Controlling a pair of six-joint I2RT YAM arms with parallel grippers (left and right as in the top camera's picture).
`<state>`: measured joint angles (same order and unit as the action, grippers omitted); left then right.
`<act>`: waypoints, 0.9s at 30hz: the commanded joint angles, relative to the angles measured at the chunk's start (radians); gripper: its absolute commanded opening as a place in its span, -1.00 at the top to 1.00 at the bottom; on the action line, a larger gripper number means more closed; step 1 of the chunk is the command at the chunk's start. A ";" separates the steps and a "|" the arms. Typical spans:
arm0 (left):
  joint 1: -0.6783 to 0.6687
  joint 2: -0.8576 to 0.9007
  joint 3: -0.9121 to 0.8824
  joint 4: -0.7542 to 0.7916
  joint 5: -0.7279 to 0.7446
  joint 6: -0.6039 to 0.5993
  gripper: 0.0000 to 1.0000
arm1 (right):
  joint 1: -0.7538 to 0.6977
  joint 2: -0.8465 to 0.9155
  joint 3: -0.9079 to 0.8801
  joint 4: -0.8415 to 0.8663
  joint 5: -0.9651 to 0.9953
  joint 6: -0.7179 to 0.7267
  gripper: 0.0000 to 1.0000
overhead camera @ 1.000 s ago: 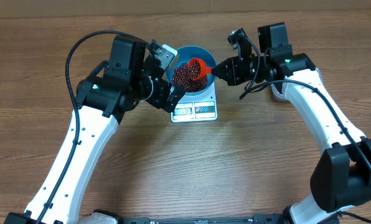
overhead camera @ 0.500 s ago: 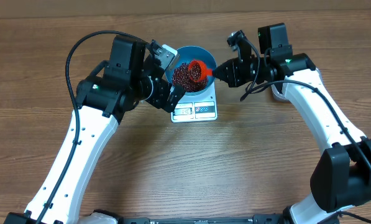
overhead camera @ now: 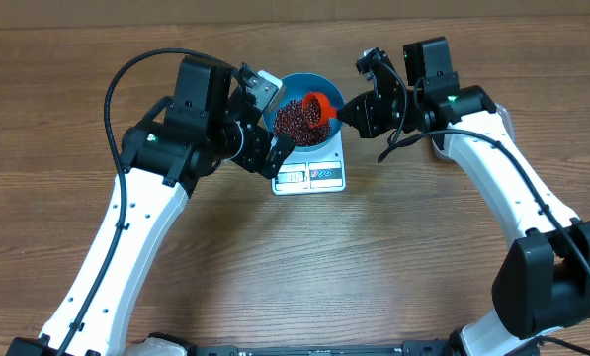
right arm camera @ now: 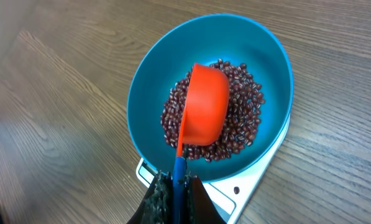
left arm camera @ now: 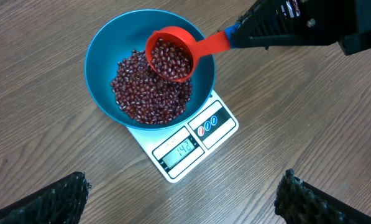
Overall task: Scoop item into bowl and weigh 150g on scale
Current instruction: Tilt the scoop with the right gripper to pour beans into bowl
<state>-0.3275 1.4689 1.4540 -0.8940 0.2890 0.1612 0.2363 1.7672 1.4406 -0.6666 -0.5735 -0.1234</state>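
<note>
Beans (left arm camera: 151, 93), small and dark red-brown, lay heaped in the blue bowl (left arm camera: 101, 56), and more of them filled the red scoop (left arm camera: 169, 56) tipped above that heap. The wooden table (overhead camera: 374, 257) carried everything.

The left arm rose from the near left edge, bent at the elbow, with its wrist beside the bowl's left side. Its end effector (left arm camera: 185, 199) stood wide open and held nothing, one finger at each lower corner of its own wrist view. The right arm came from the near right, elbow out, forearm reaching left toward the bowl. Its end effector (right arm camera: 174, 193) was clamped on the blue end of the scoop's handle.

The bowl sat on the white scale (left arm camera: 191, 146) and covered most of it, leaving the front panel free. Only the left wrist view showed that panel clearly: a display with digits that looked like 142, though not sharp, and three small oval marks, red and blue, beside it. That view also showed the scoop's open mouth, while the right wrist view showed only its smooth back. No brand name could be read.
</note>
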 commanded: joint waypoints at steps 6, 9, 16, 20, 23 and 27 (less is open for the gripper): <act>-0.002 -0.023 0.015 0.001 0.015 0.019 -0.99 | 0.012 -0.041 0.027 0.013 -0.004 0.018 0.93; -0.002 -0.023 0.015 0.001 0.015 0.019 -0.99 | 0.020 -0.043 0.027 -0.022 -0.055 -0.091 0.93; -0.002 -0.023 0.015 0.001 0.015 0.019 -0.99 | 0.032 -0.044 0.027 0.000 0.087 0.067 0.92; -0.002 -0.023 0.015 0.001 0.015 0.019 -0.99 | 0.039 -0.045 0.027 -0.023 0.008 -0.074 0.93; -0.002 -0.023 0.015 0.001 0.015 0.019 -0.99 | 0.042 -0.045 0.027 -0.010 0.086 0.016 0.93; -0.002 -0.023 0.015 0.001 0.015 0.019 -0.99 | 0.042 -0.045 0.027 -0.008 0.091 0.029 0.93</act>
<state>-0.3275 1.4689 1.4540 -0.8940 0.2890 0.1612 0.2749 1.7657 1.4406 -0.6815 -0.5045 -0.1181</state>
